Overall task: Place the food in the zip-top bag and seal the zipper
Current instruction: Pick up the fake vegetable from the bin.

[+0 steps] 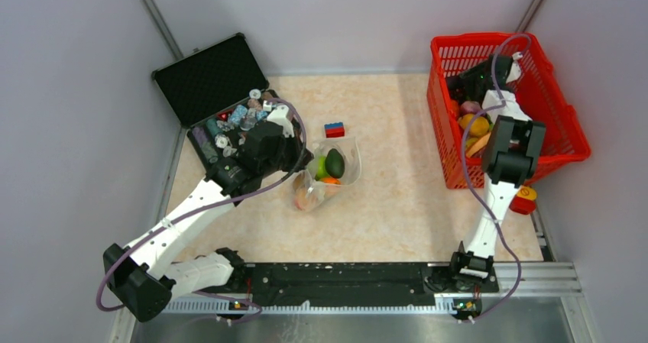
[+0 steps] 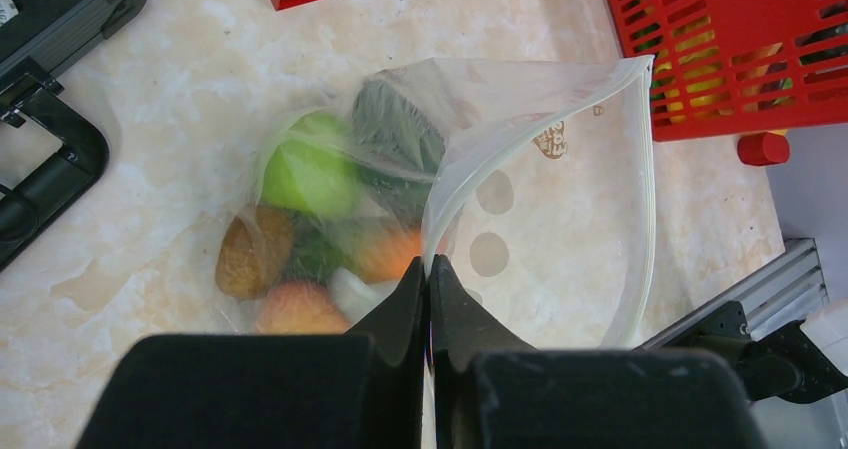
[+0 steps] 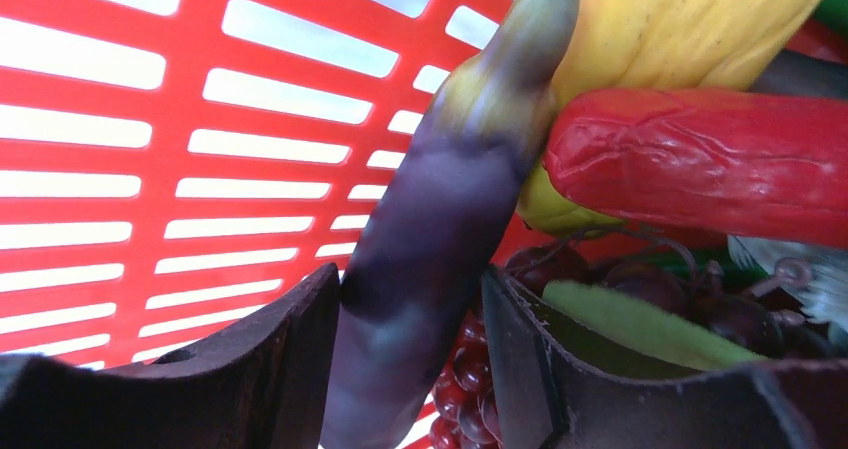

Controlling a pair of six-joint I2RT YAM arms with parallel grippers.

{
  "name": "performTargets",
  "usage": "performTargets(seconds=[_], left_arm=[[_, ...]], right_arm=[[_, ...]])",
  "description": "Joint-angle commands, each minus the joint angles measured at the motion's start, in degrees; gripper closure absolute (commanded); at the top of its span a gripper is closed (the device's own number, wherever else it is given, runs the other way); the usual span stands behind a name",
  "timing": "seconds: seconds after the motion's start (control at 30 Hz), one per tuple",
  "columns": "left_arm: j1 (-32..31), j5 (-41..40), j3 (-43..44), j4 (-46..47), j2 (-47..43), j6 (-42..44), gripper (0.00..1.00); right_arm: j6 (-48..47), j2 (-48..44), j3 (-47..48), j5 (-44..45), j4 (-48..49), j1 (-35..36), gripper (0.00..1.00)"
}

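Tabletop stuff, biggest first: beige marble-look table [image 1: 405, 198] is holding everything. Red slatted plastic basket [image 1: 565, 121] is sitting at the far right. The right gripper [image 3: 410, 279] is reaching down into it, with its fingers standing on either side of a long purple toy eggplant [image 3: 430, 219]. The eggplant is leaning against a yellow piece [image 3: 680, 19] and a red piece [image 3: 700, 159]. Can't tell if the fingers are actually squeezing it or just hugging it.

Black hard case [image 1: 210, 79] is lying open at the far left. Clear crinkly zip-top bag [image 2: 560, 199] is lying mid-table with its mouth gaping and its whitish zipper strip [image 2: 646, 169] unsealed. The left gripper [image 2: 428, 269] is pinching the bag's mouth edge, jaws clamped tight. A round green toy fruit [image 2: 310, 174] and an orange piece [image 2: 390, 251] are sitting inside with a few others. Small red-and-blue toy brick [image 1: 334, 130] is sitting just beyond the bag.
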Motion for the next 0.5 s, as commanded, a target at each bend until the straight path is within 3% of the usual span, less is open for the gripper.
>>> performTargets(seconds=[0.0,0.13,0.23,0.3,0.47], left_arm=[[0.36,-0.41,1.79,0.62,-0.22,-0.53,1.00],[0.35,-0.85,1.71,0.11,-0.68,-0.36,1.00],[0.35,-0.93,1.54,0.08,-0.80,-0.40,1.00],[0.35,-0.80,1.49,0.08,-0.94,-0.51,1.00],[0.37,-0.50,1.14,0.00,-1.61,-0.61,1.00]], right_arm=[[3.01,0.54,-6.26,-4.91,11.58,0.41,0.48],[3.41,-1.00,-7.41,-4.68,12.70,0.32,0.56],[2.75,-2.32,-7.30,-6.15,13.87,0.26,0.73],[3.04,-3.98,-8.82,-9.12,17.10,-0.16,0.92],[2.87,-10.62,-13.33,-11.17,21.13,-1.13,0.95]])
